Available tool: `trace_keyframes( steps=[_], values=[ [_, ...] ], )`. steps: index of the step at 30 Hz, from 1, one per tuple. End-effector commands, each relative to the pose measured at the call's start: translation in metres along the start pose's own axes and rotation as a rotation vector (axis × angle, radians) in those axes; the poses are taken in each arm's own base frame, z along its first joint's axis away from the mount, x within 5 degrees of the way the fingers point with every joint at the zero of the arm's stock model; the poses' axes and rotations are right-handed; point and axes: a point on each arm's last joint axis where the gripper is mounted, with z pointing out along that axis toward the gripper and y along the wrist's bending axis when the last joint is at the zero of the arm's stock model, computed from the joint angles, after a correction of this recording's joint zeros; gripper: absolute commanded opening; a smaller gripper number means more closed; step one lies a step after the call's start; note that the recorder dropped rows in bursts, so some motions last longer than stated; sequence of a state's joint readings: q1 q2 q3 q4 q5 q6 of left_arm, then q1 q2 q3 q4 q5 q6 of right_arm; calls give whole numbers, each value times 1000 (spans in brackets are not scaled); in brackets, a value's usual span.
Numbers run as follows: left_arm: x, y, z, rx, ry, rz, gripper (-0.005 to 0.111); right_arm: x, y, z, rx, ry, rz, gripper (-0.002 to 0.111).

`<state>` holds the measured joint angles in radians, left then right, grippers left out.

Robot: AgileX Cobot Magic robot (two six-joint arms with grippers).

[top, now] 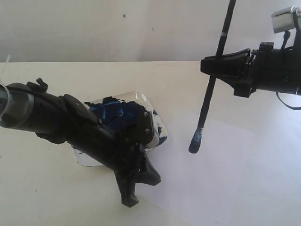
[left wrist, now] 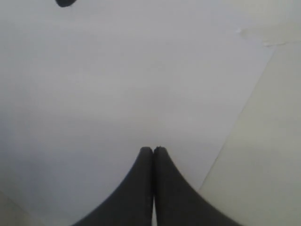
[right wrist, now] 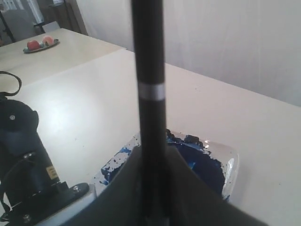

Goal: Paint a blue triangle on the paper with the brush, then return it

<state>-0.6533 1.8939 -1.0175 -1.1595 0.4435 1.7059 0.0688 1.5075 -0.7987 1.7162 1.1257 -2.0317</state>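
Left hand (left wrist: 153,149) closed, empty | right hand (top: 210,66) clamps brush (top: 206,101) | black shaft, white band, blue tip

left arm (top: 51,115): comes in from the left, sloping downward | left gripper (left wrist: 153,151): jaws pressed together, empty, tips pointing down | right arm (top: 275,70): raised, roughly level, comes in from the right | right gripper (top: 210,66): jaws clamped on brush (top: 207,106) mid-handle, brush near upright
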Motion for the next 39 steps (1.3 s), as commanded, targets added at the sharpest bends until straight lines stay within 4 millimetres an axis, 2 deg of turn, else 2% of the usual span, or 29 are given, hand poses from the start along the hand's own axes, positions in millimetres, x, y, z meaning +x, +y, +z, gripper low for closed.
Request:
trace_keyframes(
  steps=[1,19,27,32,39],
  values=[
    [-1,-3,5,22,-15,-13,0,1,-1,3,-49,-44,-46,0],
    [11,-2,19,63,9,-47,0,17,-8,13,-88,-28,-4,0],
    [11,-2,19,63,8,-49,0,11,-9,28,-131,-30,-29,0],
    [11,-3,19,74,5,-49,0,3,-13,29,-127,-43,-58,0],
    [12,1,18,33,17,-49,0,5,-18,30,-78,-13,-58,0]
  ],
)
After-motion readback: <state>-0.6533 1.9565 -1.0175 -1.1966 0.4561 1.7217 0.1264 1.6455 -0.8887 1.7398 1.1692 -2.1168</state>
